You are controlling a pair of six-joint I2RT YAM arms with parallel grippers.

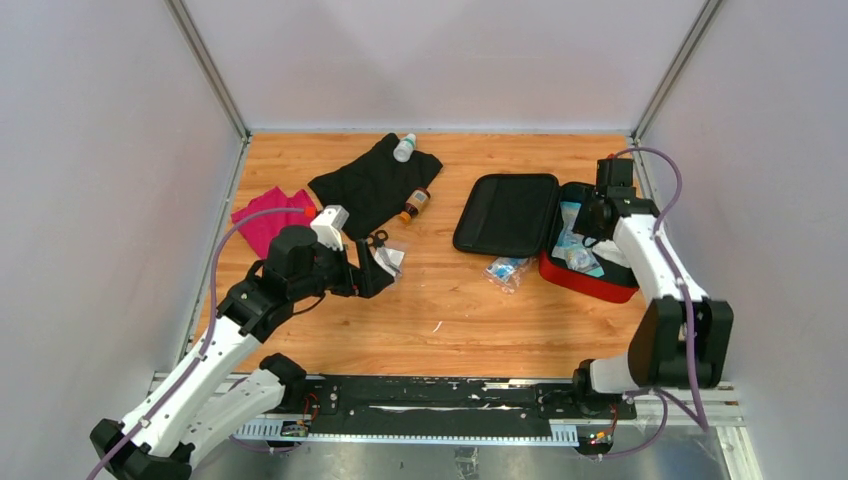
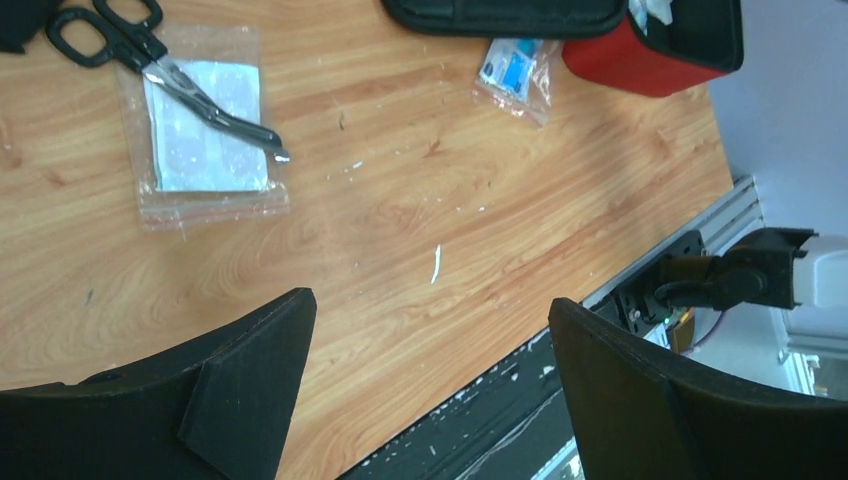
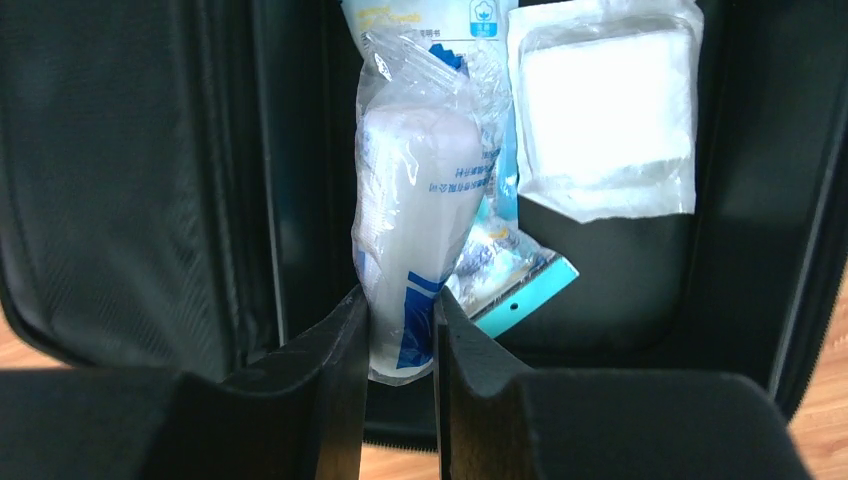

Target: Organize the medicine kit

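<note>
— Where is the medicine kit [image 1: 588,281]?

— Open on the table [image 1: 470,325], on the right arm's side. Its red half sits to the right, and the black-lined lid lies flat to the left of it.

— And the right claw [image 3: 400,300]?

— Over the kit's red half, pinched narrow on a wrapped white roll [image 3: 415,190] with blue print. Both fingers press the bottom of the wrapper. The roll reaches into the kit.

— What else is in the kit?

— A white pad [image 3: 605,110] in a clear sleeve, just right of the roll. A blue-edged packet [image 3: 525,292] sits partly under the roll.

— What about the left claw [image 2: 430,310]?

— Well to the left of the kit, high over bare wood. It is spread wide and holds nothing.

— Is anything near it?

— A clear bag [image 2: 205,140] with a white square inside. Black-handled scissors [image 2: 150,60] lie across it, their handles past the bag's edge. Both are apart from the fingers.

— Anything closer to the kit?

— A small clear packet [image 2: 515,72] with blue inside, just beside the kit where the lid meets the red half, on the near side.

— And farther off?

— Left of the lid lies a black cloth [image 1: 370,185], with a white bottle [image 1: 404,148] on its far edge and a brown bottle [image 1: 414,203] at the edge nearest the kit. A magenta cloth [image 1: 265,220] lies beyond it, farthest from the kit.
</note>
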